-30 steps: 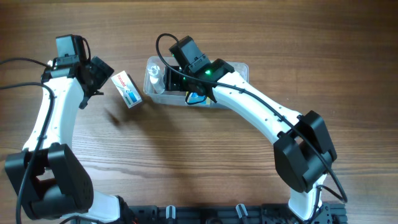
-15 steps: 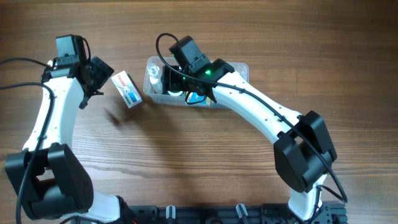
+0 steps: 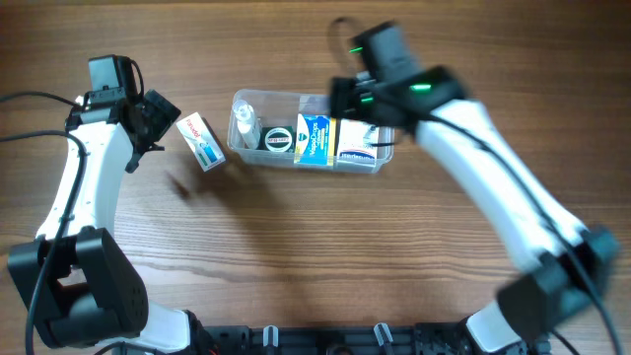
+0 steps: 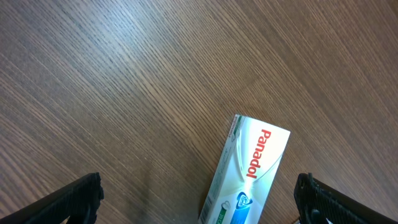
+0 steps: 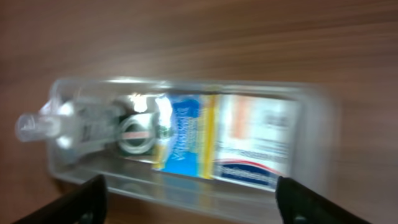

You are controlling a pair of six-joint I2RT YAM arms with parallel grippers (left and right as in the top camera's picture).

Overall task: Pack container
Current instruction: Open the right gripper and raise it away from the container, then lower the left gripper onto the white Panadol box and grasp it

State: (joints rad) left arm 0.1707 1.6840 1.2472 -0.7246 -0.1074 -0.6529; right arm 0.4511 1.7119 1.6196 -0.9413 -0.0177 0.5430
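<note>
Four items [image 3: 317, 141] sit in the clear, round-cornered container [image 3: 286, 102] at the table's [image 3: 315, 256] 12 o'clock. A Panadol box [image 3: 202, 143] lies outside at its 9 o'clock and is likely next: the spread, empty left pincer [image 3: 158, 126] near it must straddle it and close. The right pincer [image 5: 198, 200], also spread and empty, hovers at the container's 1 o'clock.

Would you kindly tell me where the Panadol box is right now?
Overhead, the Panadol box lies on the wooden table just left of the container, outside it, between the container and the open left hand.
</note>
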